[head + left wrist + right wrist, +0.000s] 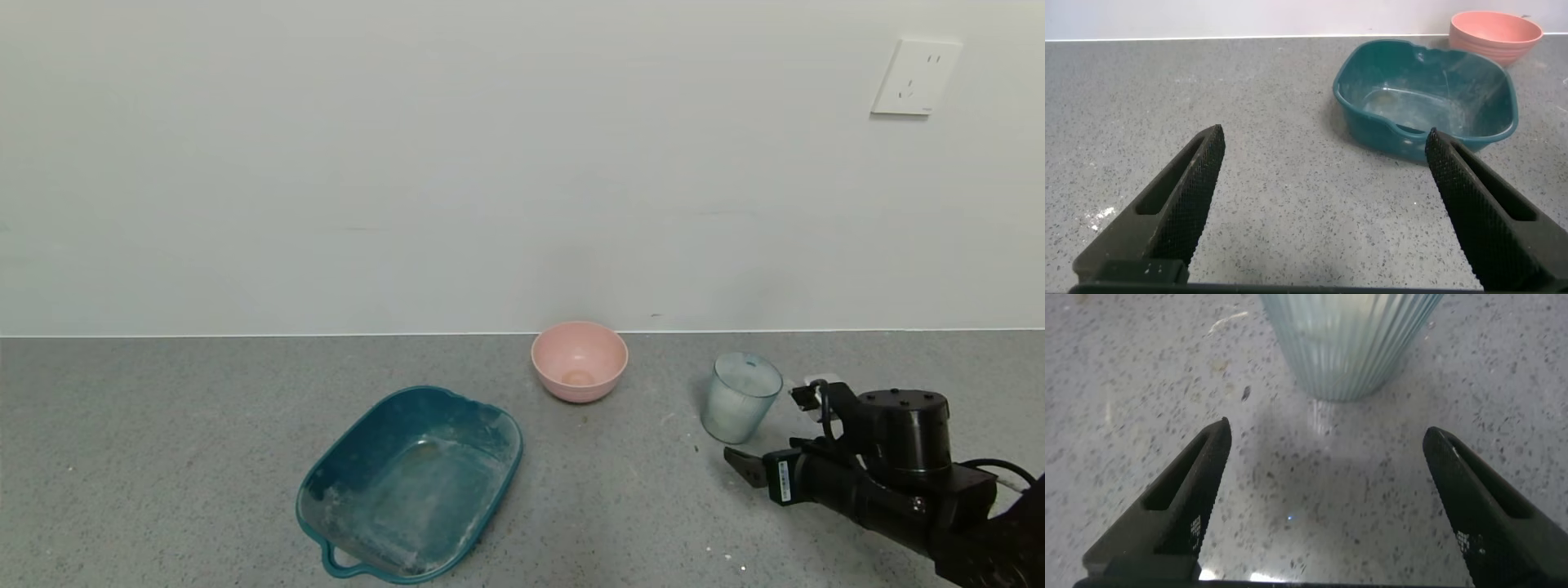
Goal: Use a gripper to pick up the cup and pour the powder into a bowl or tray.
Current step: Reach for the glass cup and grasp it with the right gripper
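The ribbed pale blue-green cup stands upright on the grey counter at the right, with off-white powder inside it. My right gripper is open, low over the counter, just short of the cup, which is not between the fingers. In the right wrist view the cup stands a little beyond the open gripper. The dark teal tray, dusted white inside, lies at the centre left. My left gripper is open and empty, out of the head view, with the tray ahead of it.
A round pink bowl stands near the wall between the tray and the cup, and shows behind the tray in the left wrist view. A wall socket is at the upper right. Small white specks lie on the counter near my right arm.
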You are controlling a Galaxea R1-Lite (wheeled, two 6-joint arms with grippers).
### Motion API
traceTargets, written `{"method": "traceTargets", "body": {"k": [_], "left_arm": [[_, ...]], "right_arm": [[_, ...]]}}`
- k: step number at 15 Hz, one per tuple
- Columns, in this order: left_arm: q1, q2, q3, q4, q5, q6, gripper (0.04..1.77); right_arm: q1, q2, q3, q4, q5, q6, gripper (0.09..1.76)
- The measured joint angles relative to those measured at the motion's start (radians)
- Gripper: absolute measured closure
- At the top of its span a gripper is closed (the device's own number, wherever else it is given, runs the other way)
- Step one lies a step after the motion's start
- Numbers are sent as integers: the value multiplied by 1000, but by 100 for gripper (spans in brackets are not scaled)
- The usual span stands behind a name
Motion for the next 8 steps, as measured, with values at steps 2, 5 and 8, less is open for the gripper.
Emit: {"method": "traceTargets", "body": {"k": [2,5,8], "left_arm": [[0,0,0,0,0,0,5],[0,0,0,0,0,0,5],[0,0,0,0,0,0,5]], "right_arm": [[0,29,-42,0,-8,-4,14],[-3,71,-88,-11,-36,-31,14],[-3,113,-100,-100,-43,-49,14]]}}
